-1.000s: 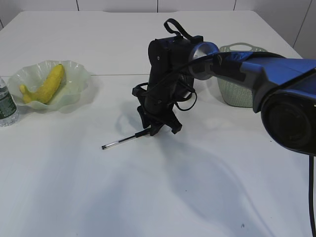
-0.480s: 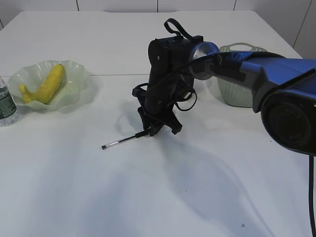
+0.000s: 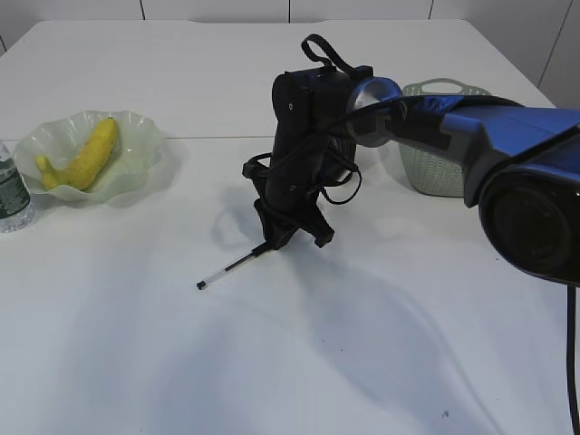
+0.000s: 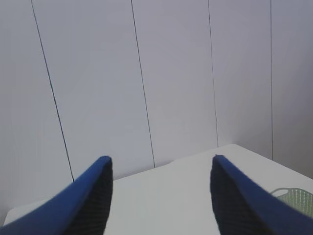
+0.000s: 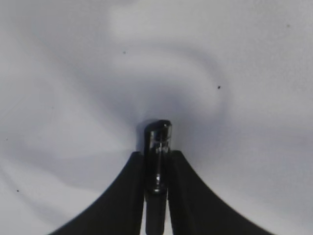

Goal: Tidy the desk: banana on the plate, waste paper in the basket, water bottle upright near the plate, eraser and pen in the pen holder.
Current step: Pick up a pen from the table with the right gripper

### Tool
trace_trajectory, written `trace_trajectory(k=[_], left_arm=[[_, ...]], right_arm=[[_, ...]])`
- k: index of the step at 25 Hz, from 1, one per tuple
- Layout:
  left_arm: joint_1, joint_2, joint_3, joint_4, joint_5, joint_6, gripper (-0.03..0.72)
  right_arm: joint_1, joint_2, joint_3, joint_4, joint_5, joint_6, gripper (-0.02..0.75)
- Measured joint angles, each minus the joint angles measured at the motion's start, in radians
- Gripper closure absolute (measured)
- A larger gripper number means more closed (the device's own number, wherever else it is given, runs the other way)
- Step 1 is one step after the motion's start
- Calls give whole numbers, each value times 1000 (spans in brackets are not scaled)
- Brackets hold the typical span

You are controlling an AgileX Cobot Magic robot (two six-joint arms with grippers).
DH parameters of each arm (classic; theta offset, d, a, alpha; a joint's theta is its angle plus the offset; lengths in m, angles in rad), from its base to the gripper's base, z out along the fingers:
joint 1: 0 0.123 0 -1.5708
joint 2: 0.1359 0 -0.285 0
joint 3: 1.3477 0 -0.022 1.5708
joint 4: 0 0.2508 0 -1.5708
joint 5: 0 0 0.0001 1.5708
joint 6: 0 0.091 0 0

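At far left the water bottle [image 3: 11, 192] stands beside the plate [image 3: 145, 136], which holds the banana [image 3: 83, 156]. Mid-bench [image 3: 136, 344], the right tool [image 3: 288, 237] is clamped on the pen [image 3: 228, 269], its free end slanting down to the bench. Behind sits the basket [image 3: 435, 168]. The left tool [image 4: 159, 196] hangs apart, empty. The pen step is in hand; next it likely needs lifting toward the pen holder, partly hidden behind the right tool.

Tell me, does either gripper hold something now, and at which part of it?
The right gripper holds the pen near one end, its fingers pressed on both sides. The left gripper is open and holds nothing.
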Motion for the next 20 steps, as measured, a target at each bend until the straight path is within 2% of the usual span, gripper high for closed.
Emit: trace_trajectory(k=[11,20], left_arm=[[0,2,0,0,-6,0,246],[0,2,0,0,-8,0,246]], right_arm=[[0,0,-3,-6,0,-2,627],[0,10,-109,-155,8,-6,631]])
